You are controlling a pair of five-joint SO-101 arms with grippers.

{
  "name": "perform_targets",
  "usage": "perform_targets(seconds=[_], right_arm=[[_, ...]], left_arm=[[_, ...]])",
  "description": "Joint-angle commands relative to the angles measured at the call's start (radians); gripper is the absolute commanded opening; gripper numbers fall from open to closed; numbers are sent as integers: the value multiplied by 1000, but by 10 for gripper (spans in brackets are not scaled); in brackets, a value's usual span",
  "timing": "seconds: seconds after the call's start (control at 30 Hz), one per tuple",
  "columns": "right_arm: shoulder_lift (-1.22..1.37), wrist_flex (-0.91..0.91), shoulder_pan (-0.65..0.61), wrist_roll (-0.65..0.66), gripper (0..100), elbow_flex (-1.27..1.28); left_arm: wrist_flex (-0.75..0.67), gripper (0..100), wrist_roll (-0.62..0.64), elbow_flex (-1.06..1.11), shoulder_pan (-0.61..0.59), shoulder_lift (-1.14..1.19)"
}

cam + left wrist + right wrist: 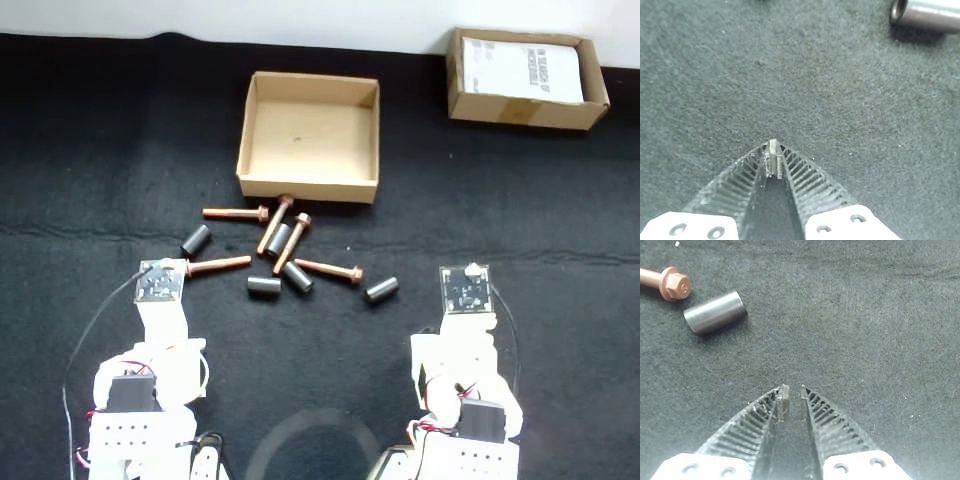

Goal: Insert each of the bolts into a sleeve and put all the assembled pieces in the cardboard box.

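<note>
Several copper bolts (235, 213) and several dark grey sleeves (264, 286) lie scattered on the black mat just in front of the open, empty cardboard box (258, 135). My left gripper (773, 148) is shut with nothing in it, low over bare mat, and a sleeve (927, 14) lies well beyond its tips. My right gripper (794, 391) holds nothing, its tips almost together with a narrow gap. A sleeve (715, 312) and a bolt head (672, 283) lie ahead of it and off to one side. Both arms sit at the near edge of the table.
A second cardboard box (470, 100) holding a printed sheet stands at the back right. The mat's far edge meets a white wall. Open mat stretches to either side of the pile and between the two arms.
</note>
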Motion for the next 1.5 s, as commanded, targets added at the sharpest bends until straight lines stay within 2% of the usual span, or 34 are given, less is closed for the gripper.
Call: perform_targets(seconds=[0.0, 1.0, 1.17, 1.33, 1.47], right_arm=[[-7, 2, -2, 6, 51, 140], [-7, 2, -2, 8, 51, 140], [-12, -12, -64, 9, 51, 140], [-12, -174, -62, 9, 51, 128], [-12, -291, -48, 11, 51, -1]], left_arm=[[3, 12, 0, -25, -13, 7], [3, 12, 0, -25, -13, 7], [3, 12, 0, -25, -13, 7], [3, 12, 0, -25, -13, 7], [3, 12, 0, -25, -13, 7]])
